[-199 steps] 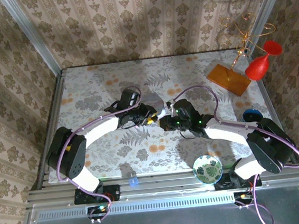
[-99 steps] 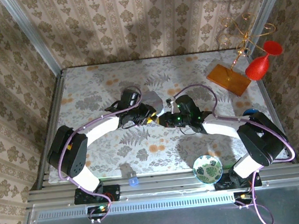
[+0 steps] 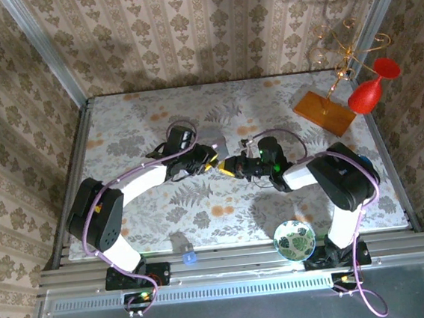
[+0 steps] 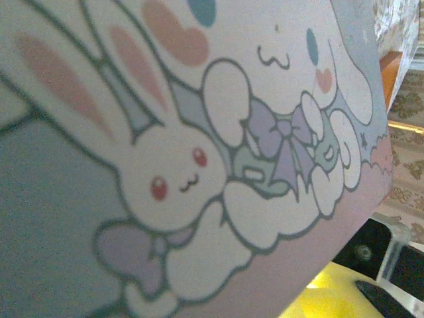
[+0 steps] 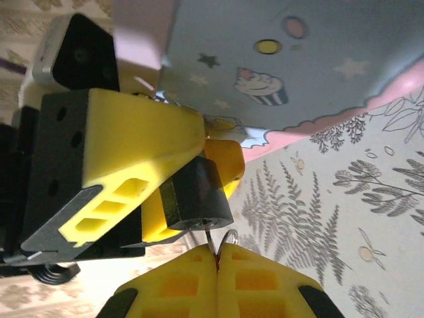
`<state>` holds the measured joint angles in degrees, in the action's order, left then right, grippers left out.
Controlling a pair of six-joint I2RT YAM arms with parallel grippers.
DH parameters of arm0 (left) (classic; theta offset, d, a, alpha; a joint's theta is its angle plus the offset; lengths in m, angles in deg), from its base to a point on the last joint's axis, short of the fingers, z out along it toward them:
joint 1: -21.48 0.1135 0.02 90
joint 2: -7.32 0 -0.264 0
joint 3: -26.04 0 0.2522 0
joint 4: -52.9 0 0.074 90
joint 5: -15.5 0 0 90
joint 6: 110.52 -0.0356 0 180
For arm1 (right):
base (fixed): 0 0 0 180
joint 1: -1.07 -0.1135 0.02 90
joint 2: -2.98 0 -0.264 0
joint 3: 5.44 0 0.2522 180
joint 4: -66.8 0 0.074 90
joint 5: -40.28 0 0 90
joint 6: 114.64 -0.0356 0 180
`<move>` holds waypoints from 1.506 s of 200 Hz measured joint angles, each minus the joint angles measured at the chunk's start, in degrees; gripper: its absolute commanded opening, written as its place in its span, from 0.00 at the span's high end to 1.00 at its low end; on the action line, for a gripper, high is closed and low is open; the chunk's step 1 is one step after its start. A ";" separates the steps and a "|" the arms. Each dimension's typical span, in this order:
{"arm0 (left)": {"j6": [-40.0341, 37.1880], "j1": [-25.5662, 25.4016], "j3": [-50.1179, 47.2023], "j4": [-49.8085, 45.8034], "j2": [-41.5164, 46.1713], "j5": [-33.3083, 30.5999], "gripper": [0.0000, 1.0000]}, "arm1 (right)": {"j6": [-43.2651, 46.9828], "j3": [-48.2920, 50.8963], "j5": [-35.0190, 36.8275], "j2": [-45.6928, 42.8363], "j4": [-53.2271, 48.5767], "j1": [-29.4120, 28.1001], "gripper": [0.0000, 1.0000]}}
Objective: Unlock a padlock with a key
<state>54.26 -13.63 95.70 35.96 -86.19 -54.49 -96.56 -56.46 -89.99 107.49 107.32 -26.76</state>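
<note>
The right claw point(image 5: 217, 260), pinching the key point(image 5: 212, 240), has reached the padlock point(image 5: 196, 196) clamped in the left claw point(image 3: 212, 163). Turning the key seems under way.

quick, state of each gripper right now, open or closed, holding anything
Left gripper: closed, holding the padlock.
Right gripper: closed, pinching the key, which is in the padlock.

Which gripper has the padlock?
The left gripper: its yellow fingers clamp the dark padlock, while the right gripper pinches only the thin key.
</note>
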 measured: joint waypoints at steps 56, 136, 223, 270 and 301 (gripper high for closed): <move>-0.04 0.63 -1.33 2.43 0.37 -1.20 1.00 | -11.23 0.00 -2.60 6.84 14.21 0.28 1.00; 0.00 0.57 -1.88 3.06 0.90 -0.04 1.00 | -9.20 -0.02 -1.46 5.18 10.45 0.57 0.73; -0.07 -1.22 -1.90 2.32 0.50 3.34 1.00 | 9.29 -0.04 9.03 -11.74 -23.06 0.26 0.54; -1.33 -2.75 -1.90 0.39 -1.33 3.30 1.00 | 16.11 -0.07 15.63 -18.29 -34.60 0.26 0.50; -2.27 -3.19 -1.90 0.00 -2.27 2.99 1.00 | 19.87 -0.20 19.69 -21.79 -41.16 0.26 0.46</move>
<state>51.99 -16.82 93.80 35.96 -88.47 -51.50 -76.69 -56.65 -70.30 85.70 66.16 -26.50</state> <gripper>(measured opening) 0.303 0.529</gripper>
